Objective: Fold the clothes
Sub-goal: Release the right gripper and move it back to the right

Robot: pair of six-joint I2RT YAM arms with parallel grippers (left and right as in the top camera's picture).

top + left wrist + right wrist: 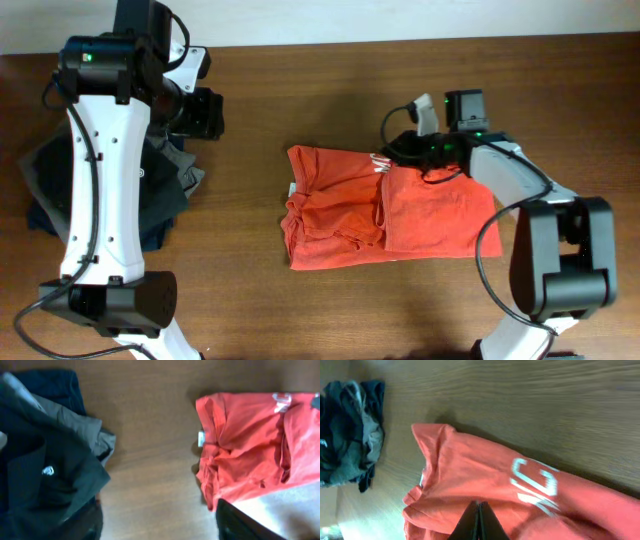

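The red-orange shirt (350, 215) lies partly folded at the table's middle, its right part laid over as a flat panel. Its white lettering (381, 163) shows at the far edge and its white neck tag (291, 187) at the left edge. The shirt also shows in the left wrist view (250, 450) and the right wrist view (470, 470). My right gripper (478, 504) is shut, its tips just over the shirt near the lettering (535, 485); no cloth shows between the fingers. It sits at the shirt's far edge, near the middle. My left gripper (160, 520) is open and empty, above bare table left of the shirt (200, 112).
A pile of dark folded garments (165, 180) lies at the left under my left arm, also in the left wrist view (45, 460) and the right wrist view (350, 435). Bare wood (250, 130) separates the pile from the shirt.
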